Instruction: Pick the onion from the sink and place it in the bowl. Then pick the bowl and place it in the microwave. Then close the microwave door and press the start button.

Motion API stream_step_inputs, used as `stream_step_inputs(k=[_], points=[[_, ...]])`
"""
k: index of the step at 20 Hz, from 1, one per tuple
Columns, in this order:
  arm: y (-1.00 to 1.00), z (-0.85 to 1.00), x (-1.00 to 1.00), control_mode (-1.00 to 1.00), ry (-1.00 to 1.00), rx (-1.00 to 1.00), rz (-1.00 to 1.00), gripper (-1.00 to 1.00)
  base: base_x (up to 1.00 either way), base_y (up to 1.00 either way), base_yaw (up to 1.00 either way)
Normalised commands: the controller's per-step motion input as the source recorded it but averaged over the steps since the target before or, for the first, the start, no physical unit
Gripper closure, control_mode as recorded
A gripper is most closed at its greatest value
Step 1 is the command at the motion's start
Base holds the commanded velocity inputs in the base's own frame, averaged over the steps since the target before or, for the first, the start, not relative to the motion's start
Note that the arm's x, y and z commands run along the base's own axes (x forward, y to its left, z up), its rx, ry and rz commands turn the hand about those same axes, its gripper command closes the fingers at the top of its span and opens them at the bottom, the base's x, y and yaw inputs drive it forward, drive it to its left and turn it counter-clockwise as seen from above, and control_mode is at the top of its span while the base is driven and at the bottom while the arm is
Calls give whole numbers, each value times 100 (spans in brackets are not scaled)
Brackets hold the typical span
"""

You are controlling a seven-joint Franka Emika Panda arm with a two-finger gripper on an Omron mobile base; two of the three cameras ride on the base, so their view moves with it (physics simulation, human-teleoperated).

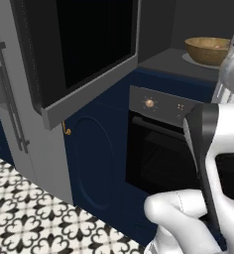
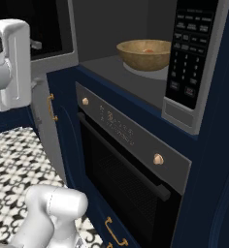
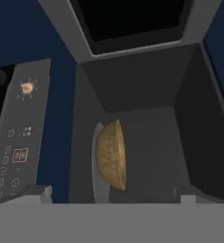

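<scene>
Onion (image 2: 148, 50): a small orange spot inside the bowl, seen from the right base camera; too small to make out more.

Bowl (image 2: 144, 54): light-brown wood, upright on a pale turntable plate (image 2: 148, 71) on the floor of the microwave (image 2: 106, 29) cavity. Nothing grips it.

Microwave door (image 1: 84, 54): black glass in a thick grey frame, swung wide open to the left of the cavity.

Microwave keypad (image 2: 190, 48): black panel to the right of the cavity.

Gripper: fingertips barely visible at the bottom of the hand camera's picture, probably spread wide; empty, facing the cavity, well apart from the bowl.

Oven (image 2: 128, 164): black, with brass knobs and a bar handle, directly below the microwave.

Floor (image 1: 29, 218): black-and-white patterned tile.
</scene>
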Motion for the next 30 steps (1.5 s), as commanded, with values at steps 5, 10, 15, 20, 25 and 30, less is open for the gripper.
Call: stream_step_inputs(k=[5, 10, 15, 20, 25, 30], points=[[97, -20, -69, -100, 7, -8, 0, -100, 0, 0, 0], [92, -45, -55, -100, 6, 0, -5, -100, 0, 0, 0], [95, -56, -34, -100, 0, 0, -4, -100, 0, 0, 0], [99, -44, -4, -100, 0, 0, -4, -100, 0, 0, 0], [96, -43, 9, -100, 3, 0, -2, -100, 0, 0, 0], [82, -39, 28, -100, 8, -8, -4, -100, 0, 0, 0]])
